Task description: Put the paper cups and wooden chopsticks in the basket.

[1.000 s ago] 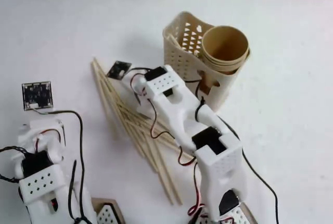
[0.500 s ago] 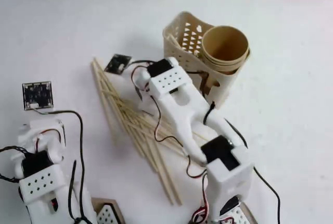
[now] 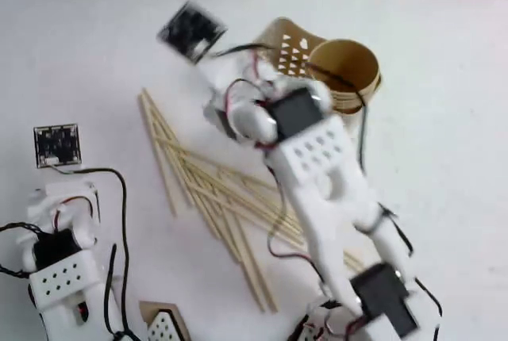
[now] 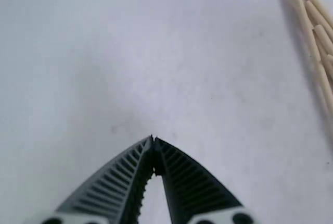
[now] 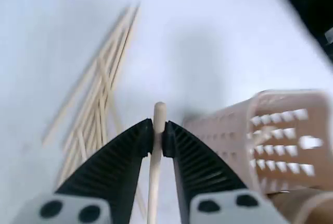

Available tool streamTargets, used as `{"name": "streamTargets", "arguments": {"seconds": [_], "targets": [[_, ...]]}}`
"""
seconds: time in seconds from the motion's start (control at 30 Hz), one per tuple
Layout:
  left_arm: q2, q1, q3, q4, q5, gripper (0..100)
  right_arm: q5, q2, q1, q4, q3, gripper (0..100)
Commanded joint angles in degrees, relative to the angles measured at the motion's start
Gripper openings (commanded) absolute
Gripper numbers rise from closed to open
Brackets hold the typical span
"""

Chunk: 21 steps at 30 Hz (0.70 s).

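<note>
The white table point(image 3: 444, 198) carries everything. The right arm point(image 3: 317, 166) stretches across its middle in the high view, covering the near side of the basket point(image 3: 290, 44) and part of the heap of sticks, and its own claw end is hard to make out from above. The left arm point(image 3: 59, 262) sits at the near left corner, cut off by the picture's edge. The basket stands upright toward the far side, with stacked paper cups point(image 3: 345, 67) in its right part; how many cups cannot be told. The wooden chopsticks point(image 3: 214, 198) lie fanned and crossed on the table left of the basket, some running under the right arm. The right gripper point(image 5: 158, 127) is closed tight on a single chopstick point(image 5: 158, 112), whose end pokes out past the fingertips, beside the basket's wall. The left gripper point(image 4: 153, 143) is closed tip to tip on nothing, over bare table, apart from the stick ends.
</note>
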Motion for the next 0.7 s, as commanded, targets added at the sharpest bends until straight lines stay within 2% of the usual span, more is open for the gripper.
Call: {"name": "streamTargets", "arguments": {"seconds": [0.0, 0.27, 0.5, 0.67], "targets": [[-0.9, -0.1, -0.4, -1.3, 0.1, 2, -6.6, -8.3, 0.5, -0.4, -12.3, 1.9], [-0.9, -0.1, -0.4, -1.3, 0.1, 2, -10.2, -10.5, 4.9, -12.0, -23.6, 1.9], [-0.9, -0.1, -0.4, -1.3, 0.1, 2, -9.9, -9.0, 10.2, -24.3, -19.8, 1.9], [-0.9, -0.1, -0.4, -1.3, 0.1, 2, -10.3, -6.6, 15.3, -38.6, -11.3, 1.9]]}}
